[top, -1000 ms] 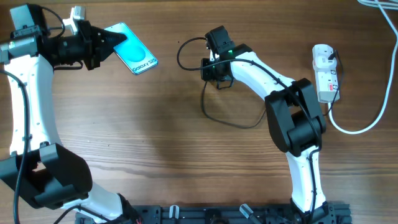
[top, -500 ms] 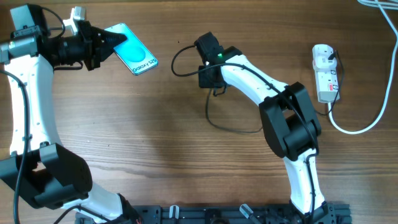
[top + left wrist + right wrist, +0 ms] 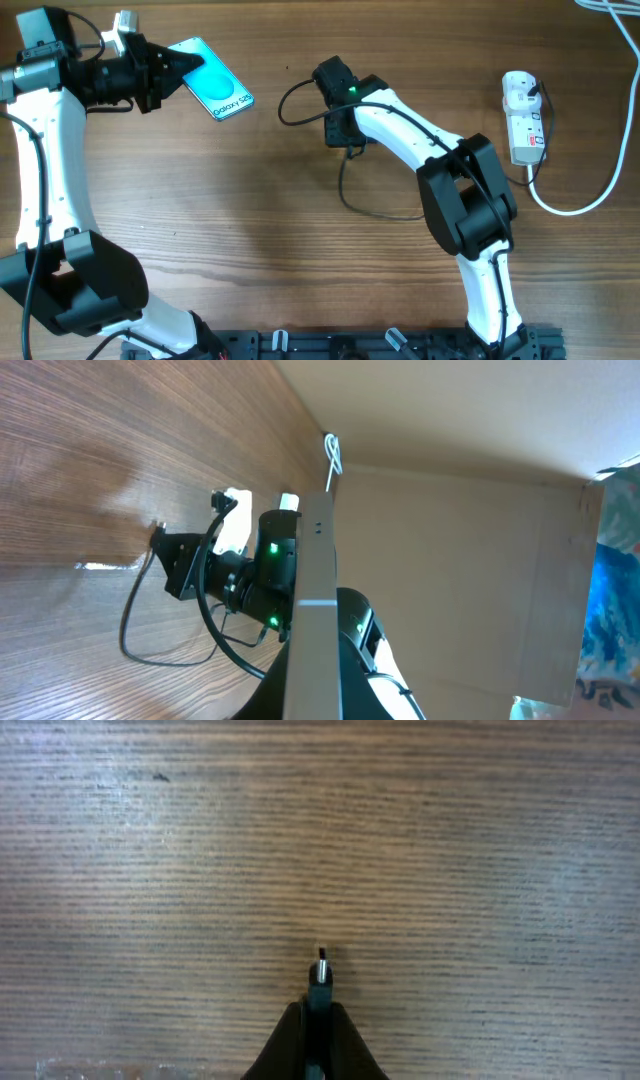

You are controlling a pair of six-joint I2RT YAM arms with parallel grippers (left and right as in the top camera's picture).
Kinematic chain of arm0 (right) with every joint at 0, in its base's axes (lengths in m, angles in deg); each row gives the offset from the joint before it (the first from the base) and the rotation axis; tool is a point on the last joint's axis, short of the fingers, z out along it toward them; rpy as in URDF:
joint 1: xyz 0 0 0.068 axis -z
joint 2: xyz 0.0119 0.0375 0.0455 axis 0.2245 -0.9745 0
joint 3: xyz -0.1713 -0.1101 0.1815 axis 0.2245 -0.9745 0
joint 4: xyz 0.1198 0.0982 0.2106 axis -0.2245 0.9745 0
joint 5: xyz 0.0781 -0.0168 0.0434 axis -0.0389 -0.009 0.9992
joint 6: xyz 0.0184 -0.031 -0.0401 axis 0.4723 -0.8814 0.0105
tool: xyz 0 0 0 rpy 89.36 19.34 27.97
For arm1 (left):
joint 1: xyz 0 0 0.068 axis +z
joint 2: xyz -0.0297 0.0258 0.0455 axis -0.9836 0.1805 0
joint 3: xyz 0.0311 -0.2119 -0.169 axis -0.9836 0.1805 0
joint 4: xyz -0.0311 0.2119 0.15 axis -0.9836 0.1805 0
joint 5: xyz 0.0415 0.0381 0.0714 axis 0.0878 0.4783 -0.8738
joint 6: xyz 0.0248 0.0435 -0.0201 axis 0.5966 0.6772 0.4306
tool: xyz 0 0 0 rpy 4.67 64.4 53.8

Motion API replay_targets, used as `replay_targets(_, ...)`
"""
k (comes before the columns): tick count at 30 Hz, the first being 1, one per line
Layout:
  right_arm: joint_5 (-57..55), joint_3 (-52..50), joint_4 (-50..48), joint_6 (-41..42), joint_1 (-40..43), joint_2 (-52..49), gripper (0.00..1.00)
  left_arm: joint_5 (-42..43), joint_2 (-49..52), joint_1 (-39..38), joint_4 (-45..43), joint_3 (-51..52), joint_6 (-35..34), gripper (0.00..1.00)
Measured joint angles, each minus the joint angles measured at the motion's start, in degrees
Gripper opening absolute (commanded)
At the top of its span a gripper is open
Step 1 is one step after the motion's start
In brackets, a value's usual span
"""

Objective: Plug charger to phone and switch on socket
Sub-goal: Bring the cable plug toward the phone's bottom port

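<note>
Toward the near side of the table, slack from the charger lies in a loose curve on the wood and runs off to the right under the right arm. Just beyond it, mid-table, the right gripper is pinched closed on the charger's plug tip. The right wrist view shows that small metal tip poking out past the closed fingers, over bare wood with no phone in sight. About level with it, near the right edge, sits the socket, its white lead looping away. Nothing is near its switch, and I cannot tell whether it is on. At the far left, the left gripper is clamped on 1 end of the phone, screen up, well apart from the plug tip. Both pieces look to be in hand. 2 steps appear left: seating the tip in the phone's port, then pressing the socket switch.
</note>
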Motion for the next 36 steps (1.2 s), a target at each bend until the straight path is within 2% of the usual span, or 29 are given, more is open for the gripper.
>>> replay_targets(1,0.22,0.22,0.39,0.0,0.0,-0.15,0.04,0.0,0.0,0.0,0.0,0.0,0.0,0.04)
replay_targets(6,1.53,0.63,2.16,0.17,0.09,-0.13,0.04,0.0,0.0,0.0,0.0,0.0,0.0,0.04)
replay_targets(10,15.96,-1.46,3.56,-5.86,1.79,3.85,0.04,0.0,0.0,0.0,0.0,0.0,0.0,0.04)
replay_targets(11,22.86,-1.81,3.72,-9.4,2.71,9.38,0.04,0.0,0.0,-0.07,0.0,0.0,0.0,0.04)
replay_targets(17,39.01,-1.88,9.55,-17.94,3.72,35.36,0.05,-0.02,0.0,-2.05,0.0,0.0,0.07,0.04)
replay_targets(20,46.21,-5.6,8.46,-20.61,3.72,42.25,0.05,-0.02,0.0,-4.04,0.0,0.0,0.9,0.04)
replay_targets(22,52.89,-12.39,3.85,-21.44,3.72,45.31,0.05,0.0,0.0,-5.62,0.0,0.0,1.97,0.04)
replay_targets(25,62.99,-24.28,-9.2,-18.88,3.58,46.03,0.04,0.04,0.0,-8.04,-0.15,0.0,3.08,0.04)
replay_targets(29,72.08,-36.54,-33.94,-7.41,2.05,45.83,0.04,1.7,0.0,-9.73,-1.31,0.0,4.92,0.04)
replay_targets(31,75.32,-39.8,-43.32,-0.59,1.66,45.83,0.04,3.52,0.0,-9.86,-1.31,0.0,6.93,0.04)
replay_targets(36,78.62,-40.46,-52.65,10.91,1.7,45.83,0.04,8.35,0.0,-9.86,-1.36,0.0,10.84,0.04)
